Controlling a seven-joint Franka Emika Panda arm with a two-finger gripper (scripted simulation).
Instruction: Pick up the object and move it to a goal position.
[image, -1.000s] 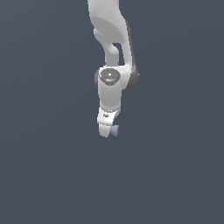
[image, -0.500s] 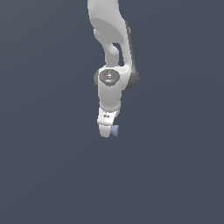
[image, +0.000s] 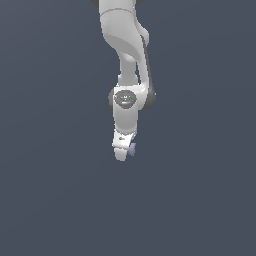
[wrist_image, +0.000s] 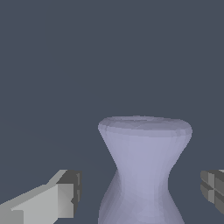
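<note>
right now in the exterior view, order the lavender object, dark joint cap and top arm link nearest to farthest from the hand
1. lavender object: beside the hand, on the exterior view's right.
2. dark joint cap: above the hand, mid-arm.
3. top arm link: farthest, at the upper edge.

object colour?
Pale lavender-blue, plain, no pattern: the object shows best in the wrist view, between the open hand fingers.

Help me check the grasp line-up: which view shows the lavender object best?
The wrist view: the object fills it, pinched waist between the open gripper's fingers, untouched. The exterior view shows only a sliver behind the gripper.
</note>
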